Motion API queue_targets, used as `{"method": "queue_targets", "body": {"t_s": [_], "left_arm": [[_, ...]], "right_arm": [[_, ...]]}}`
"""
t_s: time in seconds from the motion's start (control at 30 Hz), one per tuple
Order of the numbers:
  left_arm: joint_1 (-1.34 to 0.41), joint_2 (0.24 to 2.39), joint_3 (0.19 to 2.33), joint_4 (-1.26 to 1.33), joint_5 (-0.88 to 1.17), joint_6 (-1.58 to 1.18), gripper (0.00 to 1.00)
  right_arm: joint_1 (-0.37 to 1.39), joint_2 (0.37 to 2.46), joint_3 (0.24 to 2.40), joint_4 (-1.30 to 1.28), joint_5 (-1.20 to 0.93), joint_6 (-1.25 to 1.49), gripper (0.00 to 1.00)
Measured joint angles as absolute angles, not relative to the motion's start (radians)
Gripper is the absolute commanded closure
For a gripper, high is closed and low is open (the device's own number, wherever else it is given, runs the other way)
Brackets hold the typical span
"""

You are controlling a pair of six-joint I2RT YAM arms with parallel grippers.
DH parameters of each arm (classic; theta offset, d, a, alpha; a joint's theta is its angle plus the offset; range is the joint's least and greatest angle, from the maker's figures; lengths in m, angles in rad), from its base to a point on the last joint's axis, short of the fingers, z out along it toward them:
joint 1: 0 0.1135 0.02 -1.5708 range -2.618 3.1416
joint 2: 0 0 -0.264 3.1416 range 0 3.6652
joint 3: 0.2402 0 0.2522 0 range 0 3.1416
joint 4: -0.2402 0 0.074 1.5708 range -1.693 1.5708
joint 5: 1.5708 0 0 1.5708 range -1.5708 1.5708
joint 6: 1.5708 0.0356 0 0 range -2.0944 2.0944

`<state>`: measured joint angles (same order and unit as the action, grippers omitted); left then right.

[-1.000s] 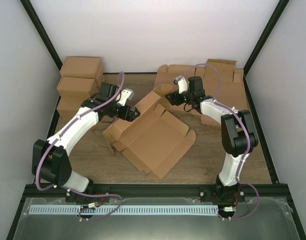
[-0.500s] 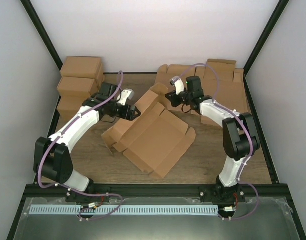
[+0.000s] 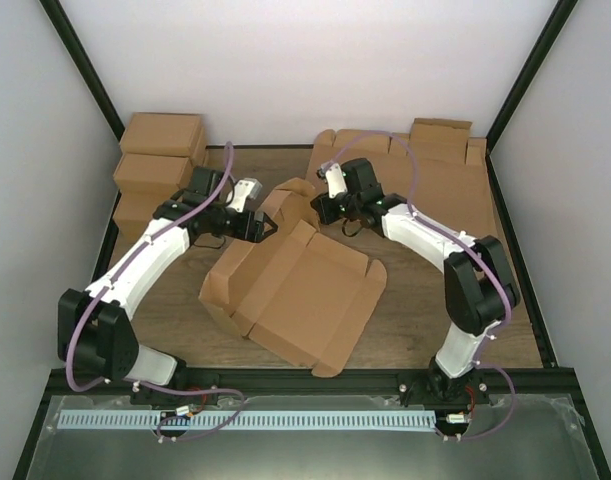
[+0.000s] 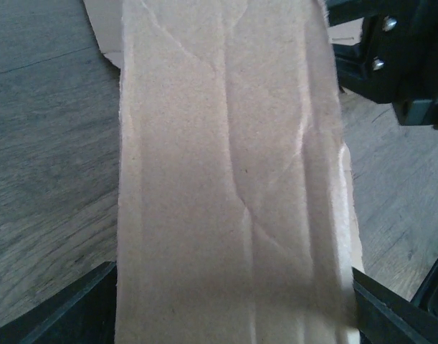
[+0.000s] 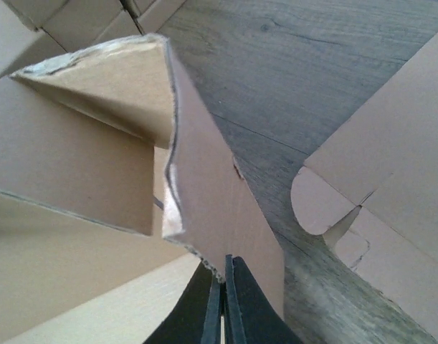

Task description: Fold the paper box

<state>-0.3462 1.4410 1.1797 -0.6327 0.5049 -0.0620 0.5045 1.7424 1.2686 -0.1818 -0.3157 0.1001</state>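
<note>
A wooden table is seen, and the paper box is laid open at its middle, between the two arms, with the far flaps raised. Flat cardboard blanks are spread at the far right, and folded boxes are stacked at the far left. The right gripper is clenched on the edge of a raised far flap. The left gripper is spread wide, with a far-left flap lying between its fingers. Whether that flap is squeezed cannot be told.
</note>
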Motion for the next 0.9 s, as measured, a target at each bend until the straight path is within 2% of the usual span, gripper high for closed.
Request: {"method": "queue_targets", "body": {"t_s": [0.33,0.73,0.9], "left_arm": [[-0.339,1.383,1.103,-0.614,0.553,-0.08,0.27],[-0.344,1.365,1.025,-0.615,0.566,-0.089,0.29],[-0.399,1.353,1.025,-0.64,0.529,-0.086,0.3]], "right_arm": [[0.562,1.642,1.279,-0.27,-0.242,0.256,0.99],[0.63,1.543,1.08,-0.219,-0.161,0.444,0.99],[0.661,1.519,1.022,-0.175,-0.117,0.503,0.99]]}}
